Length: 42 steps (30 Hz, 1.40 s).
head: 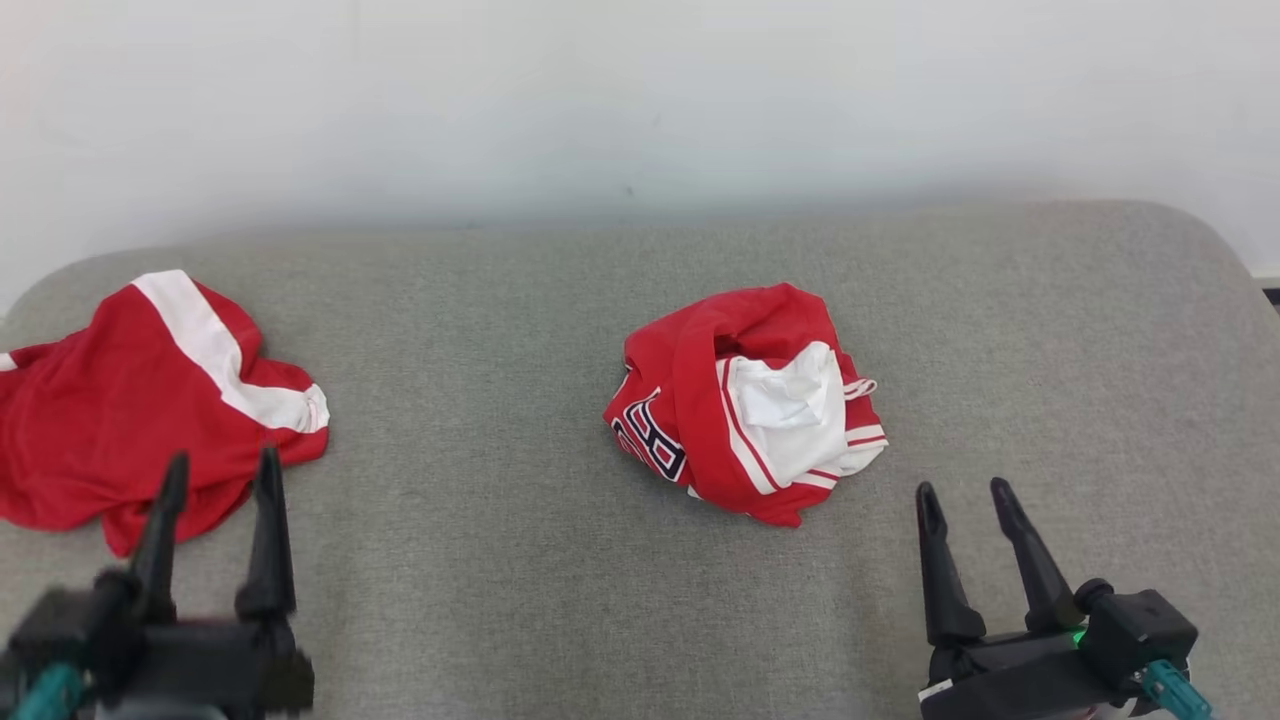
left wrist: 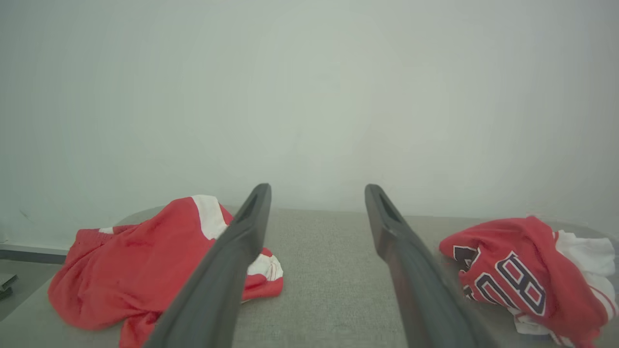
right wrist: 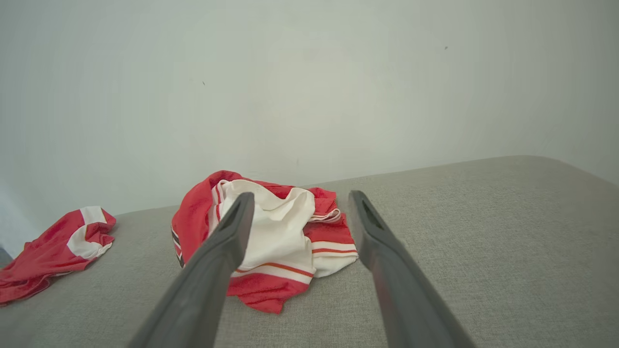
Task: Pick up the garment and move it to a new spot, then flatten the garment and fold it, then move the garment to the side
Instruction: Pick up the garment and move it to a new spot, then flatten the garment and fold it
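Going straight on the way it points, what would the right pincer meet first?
Probably the white wall beyond the crumpled red-and-white jersey, lying ahead and slightly left of the open right pincer; depth is unclear.

Each claw is built of two long, slim fingers, matt black and tapered to rounded tips. On the left claw [head: 223, 458] the fingers [head: 270, 540] are seated in a blocky black housing [head: 200, 670], blurred at the lower edge, and a teal cable fitting [head: 45, 692] is seen at its outer corner. The right claw [head: 965, 490] is carried on a similar black body [head: 1140, 625], on which a small green light [head: 1078, 635], a teal connector [head: 1165, 686] and a white tag [head: 936, 690] are seen. In the wrist views the fingers are rendered dark grey, and a narrow elongated recess [left wrist: 387, 203] is cut into the inner face near each tip.
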### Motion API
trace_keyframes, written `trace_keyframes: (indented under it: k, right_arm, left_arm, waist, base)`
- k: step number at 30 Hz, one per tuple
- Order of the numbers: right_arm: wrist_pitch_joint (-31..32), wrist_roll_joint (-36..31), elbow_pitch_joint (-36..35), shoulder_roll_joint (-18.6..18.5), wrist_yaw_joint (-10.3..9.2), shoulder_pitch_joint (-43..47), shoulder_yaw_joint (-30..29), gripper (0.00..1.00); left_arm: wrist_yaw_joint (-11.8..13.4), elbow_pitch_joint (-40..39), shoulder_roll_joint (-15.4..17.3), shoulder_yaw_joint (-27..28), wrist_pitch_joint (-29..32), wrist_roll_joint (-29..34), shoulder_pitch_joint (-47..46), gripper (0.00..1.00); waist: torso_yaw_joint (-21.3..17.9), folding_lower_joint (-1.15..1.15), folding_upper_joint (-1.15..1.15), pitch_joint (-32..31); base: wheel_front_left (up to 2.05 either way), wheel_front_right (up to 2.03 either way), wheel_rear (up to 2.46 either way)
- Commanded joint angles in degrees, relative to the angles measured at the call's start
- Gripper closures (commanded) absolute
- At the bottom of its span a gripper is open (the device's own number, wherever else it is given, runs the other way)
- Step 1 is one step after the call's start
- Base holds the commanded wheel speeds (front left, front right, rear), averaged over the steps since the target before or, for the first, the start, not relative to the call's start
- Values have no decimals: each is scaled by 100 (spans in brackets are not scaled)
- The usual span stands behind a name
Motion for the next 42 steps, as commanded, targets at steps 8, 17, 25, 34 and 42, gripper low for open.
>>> trace_keyframes:
  k: [8, 17, 25, 34, 42]
  right_arm:
    - [-4, -10, 63, -7, -12, 128, 66, 0]
    - [-4, -50, 259, -7, -12, 192, 62, 0]
    - [-4, -18, 324, -7, -12, 156, 96, 0]
    - [-3, -38, 340, -7, -12, 124, 73, 0]
    - [-3, -226, 483, -7, -12, -263, 227, 0]
  left_arm:
    - [-296, -114, -331, 348, -6, 201, 793, 0]
    - [-544, 43, -655, 516, -6, 496, 1028, 0]
    - [-673, 132, -796, 580, -6, 684, 998, 0]
    - [-761, 215, -882, 670, -6, 825, 911, 0]
    - [-804, 282, -976, 616, -6, 879, 770, 0]
  waist:
    - [49, 1, 0, -69]
    - [59, 1, 0, -41]
    - [22, 1, 0, -6]
    - [1, 1, 0, 39]
    - [154, 1, 0, 139]
  base:
    - [0, 0, 0]
    - [0, 0, 0]
    - [0, 0, 0]
    - [0, 0, 0]
    - [0, 0, 0]
